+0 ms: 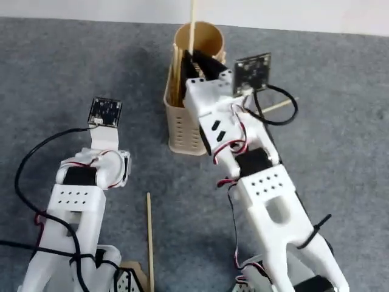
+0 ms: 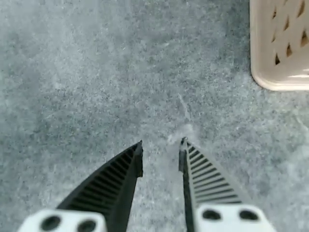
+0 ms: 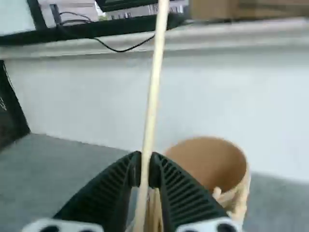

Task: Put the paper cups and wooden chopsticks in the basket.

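Right gripper [image 3: 145, 163] pinching a chopstick [image 3: 155, 87] upright at the basket [image 1: 185, 131].
Left gripper [image 2: 161, 147] spread a little above the gray mat [image 2: 96, 72]; another stick [image 1: 149, 237] lying flat beside that arm.

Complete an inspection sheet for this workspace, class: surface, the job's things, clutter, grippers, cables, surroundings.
Surface: grey carpet-like mat.
Job's things: basket upright, holding a paper cup and bundled chopsticks; held chopstick upright above it; loose chopstick lying between the arms; stray chopstick beside the right arm.
Clutter: small brown piece by the left arm's base, unclear what.
Grippers: right gripper shut on the held chopstick; left gripper open over bare mat.
Cables: black cable looping beside the left arm; second black cable looping at the right wrist.
Surroundings: white wall behind the mat.
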### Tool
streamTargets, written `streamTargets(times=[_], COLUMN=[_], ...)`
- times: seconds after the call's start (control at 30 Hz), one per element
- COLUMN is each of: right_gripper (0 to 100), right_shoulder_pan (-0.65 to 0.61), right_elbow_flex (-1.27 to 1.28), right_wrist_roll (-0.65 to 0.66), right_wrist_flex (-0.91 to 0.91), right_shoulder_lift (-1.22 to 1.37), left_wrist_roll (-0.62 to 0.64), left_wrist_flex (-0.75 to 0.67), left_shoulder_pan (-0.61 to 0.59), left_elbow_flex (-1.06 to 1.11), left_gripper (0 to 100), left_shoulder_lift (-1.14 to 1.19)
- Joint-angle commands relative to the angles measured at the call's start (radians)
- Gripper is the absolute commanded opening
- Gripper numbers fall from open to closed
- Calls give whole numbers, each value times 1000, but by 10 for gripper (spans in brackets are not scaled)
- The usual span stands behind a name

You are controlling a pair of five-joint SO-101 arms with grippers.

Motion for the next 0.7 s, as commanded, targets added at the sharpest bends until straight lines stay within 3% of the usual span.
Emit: streamTargets(times=[0.0, 0.2, 0.43, 0.57, 0.67], right_gripper=[6, 6, 5, 5, 5], right_shoulder_pan=[-7, -7, -5, 7, 19], right_elbow_flex=[-41, -71, -22, 102, 148], right_wrist_roll=[104, 129, 127, 11, -23], right_wrist_flex=[-62, -84, -263, -415, -430], right_shoulder_lift=[1, -1, 10, 10, 10], left_wrist_roll=[8, 8, 8, 8, 8], left_wrist_flex=[-23, -23, -23, -21, -20], left_shoulder_pan=[-7, -2, -2, -2, -2], left_elbow_flex=[-4, -4, -4, -2, 1], left_gripper=[141, 141, 141, 141, 141], left_shoulder_lift=[-22, -21, -21, -21, -21])
